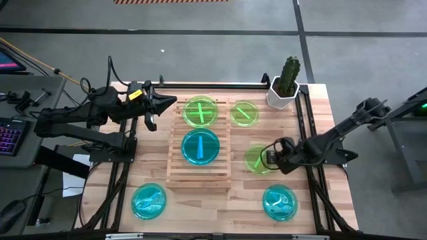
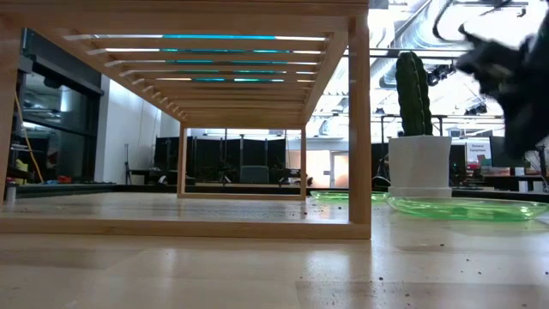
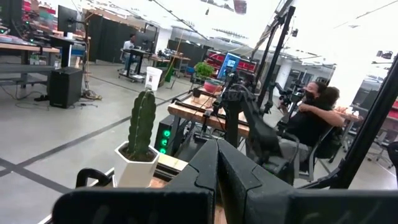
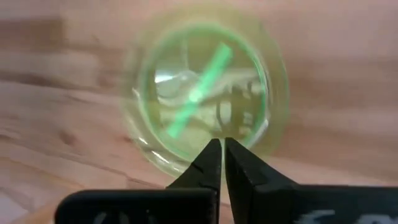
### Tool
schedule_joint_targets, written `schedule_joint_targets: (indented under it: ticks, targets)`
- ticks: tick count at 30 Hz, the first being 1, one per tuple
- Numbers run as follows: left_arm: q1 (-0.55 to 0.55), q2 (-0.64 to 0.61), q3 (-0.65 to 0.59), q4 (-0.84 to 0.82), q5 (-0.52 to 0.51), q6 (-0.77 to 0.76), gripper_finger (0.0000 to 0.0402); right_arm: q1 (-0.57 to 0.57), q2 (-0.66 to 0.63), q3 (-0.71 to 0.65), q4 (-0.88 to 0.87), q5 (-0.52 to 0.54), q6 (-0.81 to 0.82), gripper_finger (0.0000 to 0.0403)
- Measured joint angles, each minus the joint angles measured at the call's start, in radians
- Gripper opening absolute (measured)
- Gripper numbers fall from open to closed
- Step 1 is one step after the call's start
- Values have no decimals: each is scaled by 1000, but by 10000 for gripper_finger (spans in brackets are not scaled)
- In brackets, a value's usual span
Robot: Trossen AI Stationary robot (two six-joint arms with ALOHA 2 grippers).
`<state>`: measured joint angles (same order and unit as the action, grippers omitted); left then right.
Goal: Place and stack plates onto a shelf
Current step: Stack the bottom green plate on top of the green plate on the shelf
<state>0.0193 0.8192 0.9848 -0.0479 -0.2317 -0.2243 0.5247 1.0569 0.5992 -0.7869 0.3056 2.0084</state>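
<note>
Shelf [image 1: 199, 150] sits mid-table w/ two plates on top: green plate [image 1: 200, 111] at the far end, blue plate [image 1: 200, 147] mid; near end of the slats is bare. Open gap under the shelf, only its legs in the way. Right of shelf it's crowded: second green plate [image 1: 244, 113], cactus pot [image 1: 285, 85] at far corner, third green plate [image 1: 257, 160] w/ right gripper [image 1: 272, 158] over its edge. Front corners each hold a blue plate [image 1: 148, 201] & [image 1: 279, 203]; bare wood between them. Left gripper [image 1: 170, 101] hangs by shelf's far-left corner.
</note>
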Motion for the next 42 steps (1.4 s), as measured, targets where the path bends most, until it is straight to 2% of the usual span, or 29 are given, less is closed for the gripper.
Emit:
schedule_joint_targets:
  ticks: [4, 11, 14, 17, 22, 32, 35, 39, 42]
  targets:
    - [0, 0, 0, 0, 0, -6, 0, 29, -26, -101, 94, -52, 65, 40]
    - [0, 0, 0, 0, 0, -7, 0, 119, -121, -183, 94, -66, 172, 140]
    - [0, 0, 0, 1, 0, -10, 0, 142, -130, -241, 175, -14, 230, 166]
    - [0, 0, 0, 1, 0, -30, 0, 142, -127, -316, 350, 50, 242, 174]
    - [0, 0, 0, 1, -14, -35, 0, 122, -108, -417, 538, 76, 271, 167]
    - [0, 0, 0, 0, -18, -35, 0, 40, -84, -435, 554, 102, 264, 125]
    - [0, 0, 0, 0, -18, -35, 0, 19, -61, -435, 553, 95, 262, 93]
    - [0, 0, 0, 0, -18, -35, 0, 10, -42, -437, 556, 98, 249, 15]
    - [0, 0, 0, 0, -18, -35, 0, 7, -51, -439, 560, 114, 238, 11]
